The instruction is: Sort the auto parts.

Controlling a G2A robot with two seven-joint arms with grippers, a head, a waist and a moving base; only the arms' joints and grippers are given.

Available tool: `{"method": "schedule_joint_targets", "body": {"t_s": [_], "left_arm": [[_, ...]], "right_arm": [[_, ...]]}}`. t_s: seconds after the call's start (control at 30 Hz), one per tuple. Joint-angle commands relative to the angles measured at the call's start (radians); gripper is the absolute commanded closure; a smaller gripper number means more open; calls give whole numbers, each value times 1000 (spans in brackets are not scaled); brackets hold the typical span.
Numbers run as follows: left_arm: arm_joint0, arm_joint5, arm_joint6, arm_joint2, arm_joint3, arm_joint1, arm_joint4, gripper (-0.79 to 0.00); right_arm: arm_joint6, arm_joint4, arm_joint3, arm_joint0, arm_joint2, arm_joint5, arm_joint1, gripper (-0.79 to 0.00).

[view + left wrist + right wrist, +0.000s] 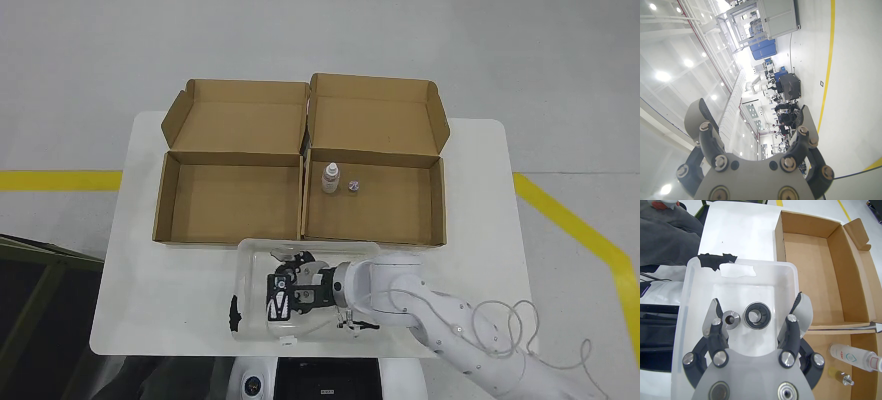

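A black-and-silver bearing (757, 318) and a smaller silver bushing (731, 319) lie side by side on the floor of a clear plastic bin (791, 272). My right gripper (758, 299) hangs open well above them, one finger outside each part, holding nothing. From above, that gripper (285, 290) sits over the bin (300, 243) at the table's front centre. The right cardboard box (400, 205) holds a white bottle (331, 178) and a small metal part (354, 185). My left gripper (753, 106) is open and empty, pointing level across the hall.
The left cardboard box (230, 205) stands empty beside the right one, both with lids folded back. Torn black tape (715, 259) sticks to the bin's left rim. The bottle (853, 357) and the small part (842, 377) lie near the right box's corner.
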State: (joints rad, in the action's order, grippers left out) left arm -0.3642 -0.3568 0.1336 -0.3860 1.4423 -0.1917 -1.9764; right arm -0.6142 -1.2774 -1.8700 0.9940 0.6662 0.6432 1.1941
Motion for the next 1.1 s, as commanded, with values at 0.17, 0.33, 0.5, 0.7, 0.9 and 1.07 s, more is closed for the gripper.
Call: {"method": "schedule_joint_targets", "body": {"t_s": [0.17, 0.33, 0.5, 0.7, 0.9, 1.07], "left_arm": [[0, 0, 0, 0, 0, 0, 0, -785], [0, 0, 0, 0, 0, 0, 0, -785], [0, 0, 0, 0, 0, 0, 0, -785], [0, 0, 0, 0, 0, 0, 0, -785], [0, 0, 0, 0, 0, 0, 0, -785], [0, 0, 0, 0, 0, 0, 0, -785]], "right_arm": [[-3, -3, 58, -18, -18, -13, 13, -610], [-7, -14, 94, -17, -19, -29, 18, -600], [-4, -16, 109, -13, -13, -32, 20, -579], [4, -19, 110, -7, 6, -37, 19, -520], [9, -26, 122, -7, 10, -33, 22, -496], [20, -34, 145, -15, -4, -34, 30, -496]]}}
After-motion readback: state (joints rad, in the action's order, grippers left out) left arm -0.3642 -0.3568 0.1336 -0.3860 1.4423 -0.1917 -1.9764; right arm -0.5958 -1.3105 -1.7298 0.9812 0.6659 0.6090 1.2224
